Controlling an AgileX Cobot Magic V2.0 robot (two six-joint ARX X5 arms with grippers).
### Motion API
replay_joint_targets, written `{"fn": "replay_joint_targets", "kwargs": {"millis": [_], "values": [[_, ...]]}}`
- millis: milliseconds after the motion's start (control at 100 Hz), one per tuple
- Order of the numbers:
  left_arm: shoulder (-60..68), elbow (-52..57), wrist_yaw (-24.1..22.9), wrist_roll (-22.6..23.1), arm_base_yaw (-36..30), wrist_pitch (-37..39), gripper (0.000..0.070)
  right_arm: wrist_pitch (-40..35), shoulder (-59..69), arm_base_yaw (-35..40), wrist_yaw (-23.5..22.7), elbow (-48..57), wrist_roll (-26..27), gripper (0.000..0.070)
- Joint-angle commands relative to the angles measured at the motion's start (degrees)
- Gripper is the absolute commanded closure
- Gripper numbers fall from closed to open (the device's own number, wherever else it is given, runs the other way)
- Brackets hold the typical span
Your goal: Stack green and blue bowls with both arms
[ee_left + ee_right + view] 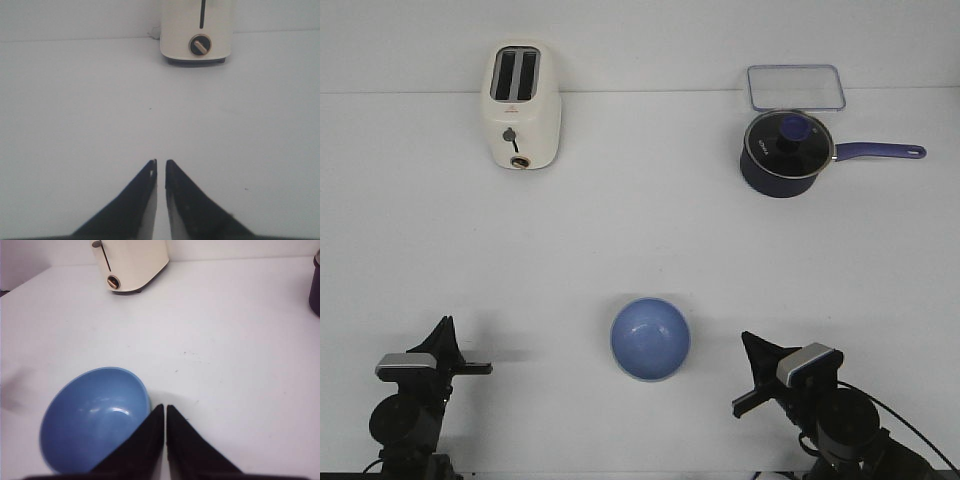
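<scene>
The blue bowl (650, 339) stands upright at the table's front middle; it also shows in the right wrist view (92, 417). The green bowl does not show as a separate thing; only a thin pale green sliver (149, 401) lies at the blue bowl's rim. My right gripper (747, 340) (165, 407) is shut and empty, just right of the blue bowl. My left gripper (444, 325) (161, 162) is shut and empty at the front left, well away from the bowl, over bare table.
A cream toaster (521, 106) (196, 31) (131, 264) stands at the back left. A dark navy saucepan (785, 152) with a lid and long handle stands at the back right, a clear flat container lid (796, 87) behind it.
</scene>
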Motion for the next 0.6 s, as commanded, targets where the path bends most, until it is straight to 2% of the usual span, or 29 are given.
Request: {"fn": "replay_joint_targets", "kwargs": {"millis": [0, 60, 190, 300, 400, 590], "values": [[-0.09, -1.16, 0.28, 0.7, 0.07, 0.59, 0.0685, 1.64, -0.81, -4.5, 0.09, -0.57, -7.26, 0.0691], [-0.09, -1.16, 0.28, 0.7, 0.07, 0.59, 0.0685, 3.93, -2.32, -11.69, -3.02, -2.67, -9.77, 0.0691], [-0.09, -1.16, 0.28, 0.7, 0.07, 0.59, 0.0685, 11.17, -7.98, -30.01, -13.44, -10.67, -14.29, 0.0691], [-0.09, -1.16, 0.28, 0.7, 0.07, 0.59, 0.0685, 13.62, -13.62, -41.53, -17.9, -17.75, -15.21, 0.0691], [-0.09, -1.16, 0.28, 0.7, 0.07, 0.59, 0.0685, 14.82, -16.96, -45.99, -18.05, -23.04, -15.21, 0.0691], [-0.09, -1.16, 0.31, 0.7, 0.07, 0.57, 0.0685, 18.47, -18.8, -46.75, -18.23, -27.8, -15.82, 0.0691]]}}
